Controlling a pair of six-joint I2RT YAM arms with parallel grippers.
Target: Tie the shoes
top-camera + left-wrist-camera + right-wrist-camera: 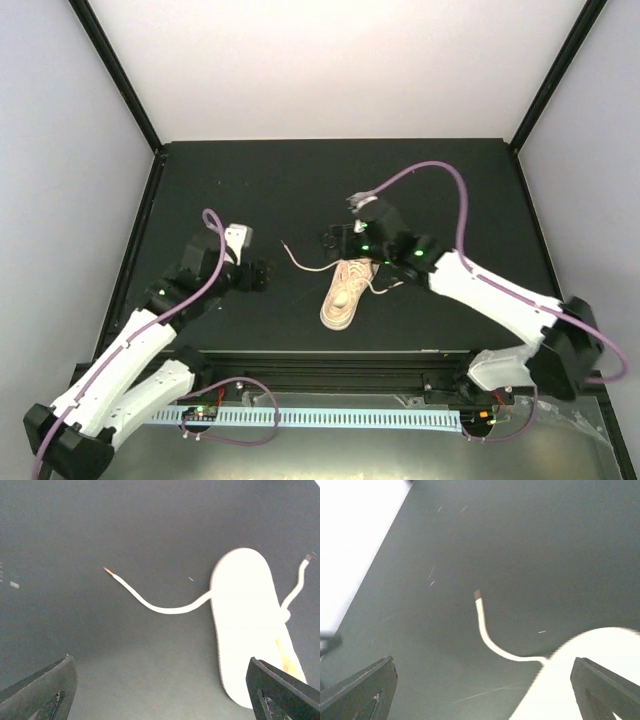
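A matte black worktop point(300, 180) fills a booth with pale walls point(330, 60) and black corner posts. At the near edge both arms rise from a rail.

The left claw point(258, 276) hangs over the left half of the worktop, pointing toward the middle. Its own camera shows the two fingers point(45, 692) spread wide at the bottom corners of the view. Only bare worktop lies between them, so it is wide open and holds nothing.

The shoe point(345, 292) lies near the centre, a little toward the near edge. Its long axis runs near to far and leans slightly right. A loose lace point(300, 262) curves out of its left side and lies flat on the worktop, its tip pointing toward the left claw but well short of it. A second lace end point(385, 287) trails off the shoe's right side.

Just past the shoe's far end hangs the right claw point(333, 241), aimed left. In its wrist view the fingers point(362, 690) stand equally far apart. The lace and the edge of the shoe lie beyond them, untouched. This claw, too, is fully open and empty.
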